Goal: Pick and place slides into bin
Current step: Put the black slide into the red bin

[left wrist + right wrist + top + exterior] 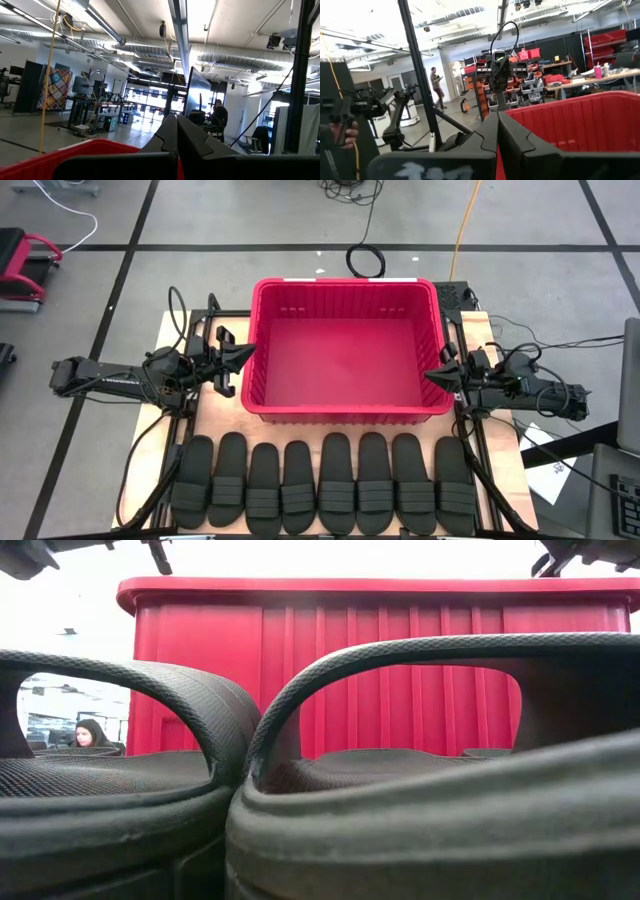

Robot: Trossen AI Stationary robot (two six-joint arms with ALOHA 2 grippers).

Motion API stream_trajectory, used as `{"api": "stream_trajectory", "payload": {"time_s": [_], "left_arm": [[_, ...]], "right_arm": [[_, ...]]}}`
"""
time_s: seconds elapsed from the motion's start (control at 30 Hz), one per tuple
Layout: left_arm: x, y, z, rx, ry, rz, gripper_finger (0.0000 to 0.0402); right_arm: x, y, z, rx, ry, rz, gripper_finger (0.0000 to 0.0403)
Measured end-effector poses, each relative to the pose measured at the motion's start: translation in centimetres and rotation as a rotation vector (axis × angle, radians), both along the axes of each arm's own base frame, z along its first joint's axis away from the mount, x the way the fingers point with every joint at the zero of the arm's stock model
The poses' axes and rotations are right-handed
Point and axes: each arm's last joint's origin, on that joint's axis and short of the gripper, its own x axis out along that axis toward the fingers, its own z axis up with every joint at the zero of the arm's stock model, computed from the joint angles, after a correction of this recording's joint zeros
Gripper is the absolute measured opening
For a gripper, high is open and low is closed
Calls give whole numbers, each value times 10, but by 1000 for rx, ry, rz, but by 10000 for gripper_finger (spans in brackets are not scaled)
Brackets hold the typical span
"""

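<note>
Slides [320,486] lie in one row of eight along the near edge of the tabletop [215,418], side by side and touching or nearly so, each with its long axis running from the near edge toward the bin [345,350]. The red bin stands just behind the row, in the middle of the tabletop, and holds nothing that the high view shows. In the low view two slides fill the foreground, their ribbed straps arching up, with the bin's red wall right behind them.

Neither slide is held yet. The left tool [243,355] hovers at the bin's left wall with its fingers pressed together on nothing; the right tool [432,375] hovers at the bin's right wall, likewise closed and empty. Each tool points inward at the bin, so the slides lie off to its side, toward the near edge and lower down.

By position, the left tool is nearer the four slides on the left of the row and the right tool nearer the four on the right. Either tool would probably have to open, swing toward the near edge and turn across a slide's long axis to take it by the strap or the sole's sides.
</note>
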Motion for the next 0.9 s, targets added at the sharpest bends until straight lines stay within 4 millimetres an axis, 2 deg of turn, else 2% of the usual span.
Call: {"api": "stream_trajectory", "payload": {"time_s": [0.3,0.53,0.63,0.7,0.8,0.9], "left_arm": [[0,0,0,-1,-1,-1,1],[0,0,1,-17,-11,-9,1],[0,0,1,-62,-22,-31,1],[0,0,1,-81,-24,-41,1],[0,0,0,-94,-20,-46,1],[0,0,0,-96,-21,-46,1]], "right_arm": [[0,0,0,118,7,32,0],[2,0,0,87,9,22,0],[4,0,6,80,-42,25,0],[4,0,12,50,-86,20,0],[1,0,32,-19,-105,2,0],[-1,1,56,-94,-11,-4,0]]}}
